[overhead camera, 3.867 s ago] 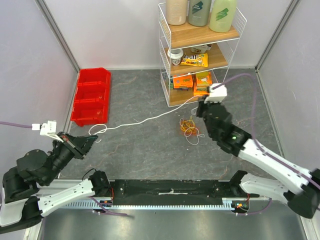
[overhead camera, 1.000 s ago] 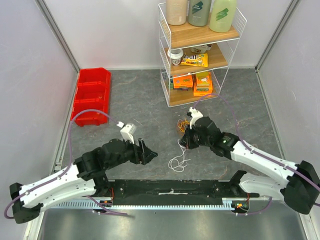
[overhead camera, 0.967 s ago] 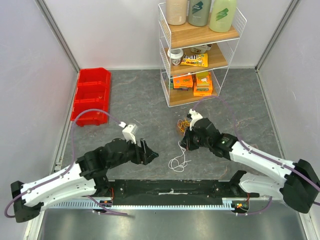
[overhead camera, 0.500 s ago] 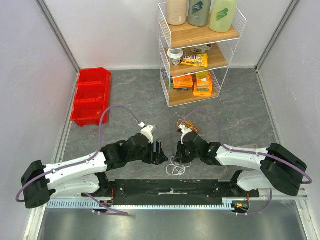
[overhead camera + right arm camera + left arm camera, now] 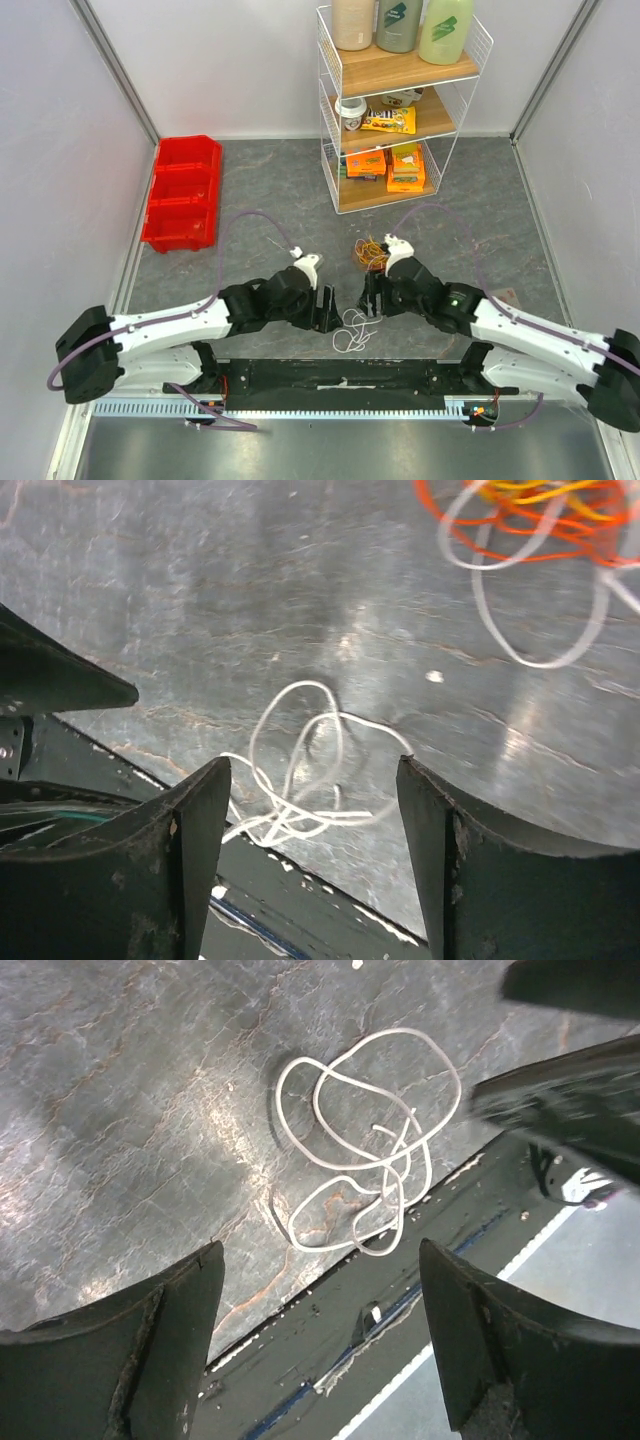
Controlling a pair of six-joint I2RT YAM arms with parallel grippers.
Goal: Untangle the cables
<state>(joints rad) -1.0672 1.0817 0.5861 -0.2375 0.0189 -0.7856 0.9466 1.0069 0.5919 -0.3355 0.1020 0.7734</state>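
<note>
A white cable lies in a small loose coil on the grey table by the front edge, held by neither gripper. An orange and yellow tangle, with a white loop running through it, lies a little behind it. My left gripper hangs open just left of the white coil, and my right gripper hangs open just above and right of it. In the left wrist view the coil lies ahead of the open gripper. The right wrist view has it between the spread fingers of the gripper, with the tangle at top right.
A red bin stands at the back left. A white wire shelf with bottles and boxes stands at the back centre. The black base rail runs along the near table edge, right beside the white coil.
My right gripper has opened and let go of the white cable, which now lies coiled by the front edge. My left arm has swung right, close to the coil.
</note>
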